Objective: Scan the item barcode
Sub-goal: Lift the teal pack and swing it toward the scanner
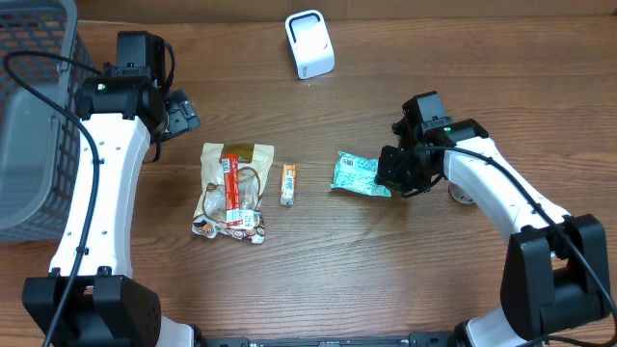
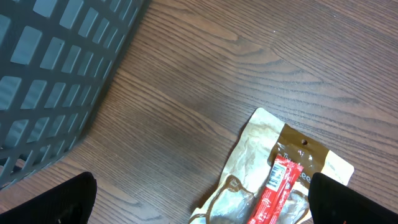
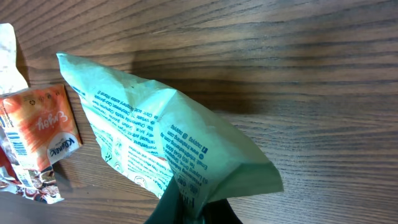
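- Currently we log right gripper (image 1: 397, 173) pinching green packet (image 1: 357, 174), 3 o'clock.
- Also the left gripper (image 1: 181, 114), fingers spread, 10 o'clock.
- One scanner (image 1: 309, 44), 12 o'clock.

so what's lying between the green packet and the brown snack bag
One small orange sachet, lying between the green packet and the brown snack bag; clearest in the overhead view.

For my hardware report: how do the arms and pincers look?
The left arm and right arm have white links, black joints and black cables, with a green light near each wrist. The left pincer and right pincer are black.
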Motion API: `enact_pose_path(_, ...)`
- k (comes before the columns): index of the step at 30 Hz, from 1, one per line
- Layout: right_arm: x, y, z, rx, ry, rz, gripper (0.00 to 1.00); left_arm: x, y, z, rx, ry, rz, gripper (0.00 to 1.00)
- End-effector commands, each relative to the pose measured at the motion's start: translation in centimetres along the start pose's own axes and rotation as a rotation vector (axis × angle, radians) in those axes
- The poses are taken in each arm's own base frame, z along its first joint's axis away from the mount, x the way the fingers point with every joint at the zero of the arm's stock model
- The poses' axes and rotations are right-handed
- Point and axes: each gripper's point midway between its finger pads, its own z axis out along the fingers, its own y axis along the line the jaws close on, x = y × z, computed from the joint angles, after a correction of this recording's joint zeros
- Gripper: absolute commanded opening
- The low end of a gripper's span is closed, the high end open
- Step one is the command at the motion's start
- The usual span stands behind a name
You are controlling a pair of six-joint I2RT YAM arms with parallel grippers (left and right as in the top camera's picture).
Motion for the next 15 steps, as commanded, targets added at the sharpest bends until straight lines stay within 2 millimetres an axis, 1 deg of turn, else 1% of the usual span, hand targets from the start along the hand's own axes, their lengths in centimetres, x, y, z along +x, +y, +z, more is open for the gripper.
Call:
enact_pose_path(1,-0.7,0.5,-1.1,-0.017,-0.036,-0.031,0.04,-0.4,-0.1,-0.6,0.013,-0.017,-0.01,1.0)
enact_pose_path(3,-1.2,0.8,-1.6,-0.024,-0.054,-0.037,0.04,-0.4,-0.1,-0.6,0.013,-0.017,-0.01,1.0)
enact_pose_path(7,-2.7,2.3,-4.0,-0.052,-0.134,-0.148,0.03,-0.4,-0.1,-0.6,0.013,-0.017,-0.01,1.0)
enact_pose_path(9,-3.4,3.2,-5.8,-0.056,-0.186,-0.215,0.04,-0.4,-0.1,-0.6,0.013,-0.017,-0.01,1.0)
enact_pose_path(10,-3.8,3.8,-7.3,-0.05,-0.218,-0.28,0.04,-0.4,-0.1,-0.6,0.013,-0.016,-0.009,1.0)
enact_pose_path(11,-4.1,4.1,-8.3,-0.043,-0.24,-0.314,0.04,-0.4,-0.1,-0.6,0.013,-0.017,-0.01,1.0)
enact_pose_path(15,-6.1,5.3,-12.8,0.005,-0.36,-0.386,0.04,-0.4,-0.1,-0.6,0.013,-0.016,-0.009,1.0)
